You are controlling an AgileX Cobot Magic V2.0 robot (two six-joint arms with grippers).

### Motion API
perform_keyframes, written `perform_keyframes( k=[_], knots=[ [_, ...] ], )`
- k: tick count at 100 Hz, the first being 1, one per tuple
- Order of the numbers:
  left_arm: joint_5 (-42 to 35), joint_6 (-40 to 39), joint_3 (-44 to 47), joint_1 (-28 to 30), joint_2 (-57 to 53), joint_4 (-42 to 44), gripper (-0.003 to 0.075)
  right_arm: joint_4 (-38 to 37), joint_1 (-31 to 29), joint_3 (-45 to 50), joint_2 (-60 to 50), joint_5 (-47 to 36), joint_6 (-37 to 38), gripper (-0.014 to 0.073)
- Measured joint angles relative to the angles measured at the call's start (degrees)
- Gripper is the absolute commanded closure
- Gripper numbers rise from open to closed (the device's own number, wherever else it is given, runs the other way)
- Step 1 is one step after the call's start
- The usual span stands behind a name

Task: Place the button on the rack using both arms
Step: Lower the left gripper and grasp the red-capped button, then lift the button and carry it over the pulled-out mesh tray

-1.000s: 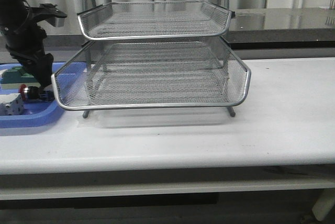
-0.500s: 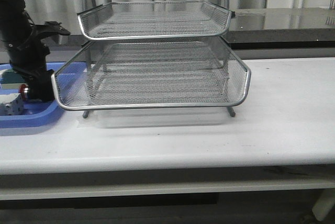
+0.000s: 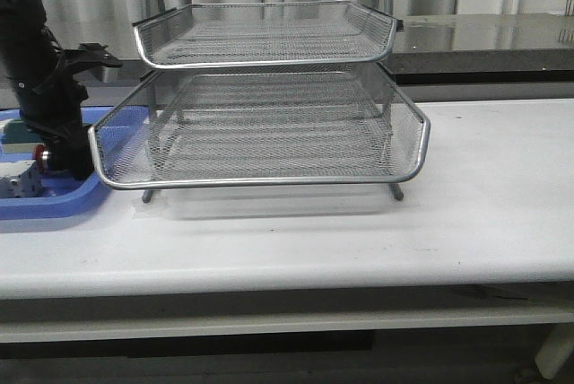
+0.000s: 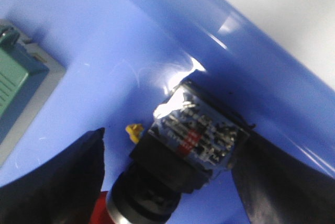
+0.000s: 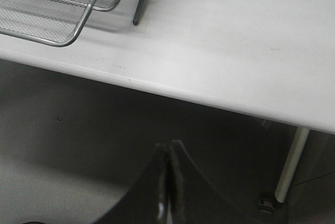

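Note:
The button (image 3: 39,153) lies on its side in the blue tray (image 3: 54,201) at the far left, red head pointing left. My left gripper (image 3: 63,165) is lowered over it. In the left wrist view the button (image 4: 194,139) sits between the two black fingers (image 4: 68,177), its blue-and-black body near one finger and a gap beside the other; the left gripper (image 4: 172,139) is open around it. The silver wire rack (image 3: 260,182) stands mid-table, its middle tray slid forward. My right gripper (image 5: 168,149) is shut and empty, held above and out past the table's front edge, out of the front view.
A green block (image 4: 13,77) and a white block (image 3: 18,185) share the blue tray with the button. The tray's raised wall (image 4: 251,72) runs close to the right of the button. A corner of the rack (image 5: 63,9) shows in the right wrist view.
My left arm has come down over the button, so the fingers now straddle it. The rack and the right arm have not moved.

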Motion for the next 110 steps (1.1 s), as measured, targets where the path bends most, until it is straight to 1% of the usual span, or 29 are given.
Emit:
perform_keyframes(
  k=[5, 8, 10, 15, 22, 29, 34, 45, 56, 68, 83, 110],
  knots=[
    [0.25, 0.0, 0.0, 0.0, 0.1, -0.24, 0.0351, 0.0, 0.0, 0.0, 0.0, 0.0, 0.0, 0.0654],
    [0.47, 0.0, 0.0, 0.0, 0.1, -0.38, 0.0405, 0.0, 0.0, 0.0, 0.0, 0.0, 0.0, 0.0654],
    [0.47, 0.0, 0.0, 0.0, 0.1, -0.38, 0.0428, 0.0, 0.0, 0.0, 0.0, 0.0, 0.0, 0.0654],
    [0.35, 0.0, 0.0, 0.0, 0.21, -0.38, 0.0522, 0.0, 0.0, 0.0, 0.0, 0.0, 0.0, 0.0654],
    [-0.16, 0.14, -0.11, 0.0, 0.21, -0.38, 0.0625, 0.0, 0.0, 0.0, 0.0, 0.0, 0.0, 0.0654],
    [-0.03, 0.14, -0.6, 0.0, 0.41, -0.38, 0.0704, 0.0, 0.0, 0.0, 0.0, 0.0, 0.0, 0.0654],
    [0.55, 0.14, -1.29, 0.0, 0.64, -0.38, 0.0739, 0.0, 0.0, 0.0, 0.0, 0.0, 0.0, 0.0654],
    [3.94, 0.14, -3.86, 0.0, 1.21, -0.17, 0.0741, 0.0, 0.0, 0.0, 0.0, 0.0, 0.0, 0.0654],
    [8.96, -0.24, -8.65, 0.0, 1.56, -0.17, 0.0741, 0.0, 0.0, 0.0, 0.0, 0.0, 0.0, 0.0654],
    [14.07, -2.69, -14.77, 0.0, 1.56, -0.17, 0.0741, 0.0, 0.0, 0.0, 0.0, 0.0, 0.0, 0.0654],
    [15.04, -6.62, -19.31, 0.0, 0.61, 0.67, 0.0741, 0.0, 0.0, 0.0, 0.0, 0.0, 0.0, 0.0654],
    [16.18, -10.21, -18.25, 0.0, -4.3, 0.99, 0.0741, 0.0, 0.0, 0.0, 0.0, 0.0, 0.0, 0.0654]
  ],
)
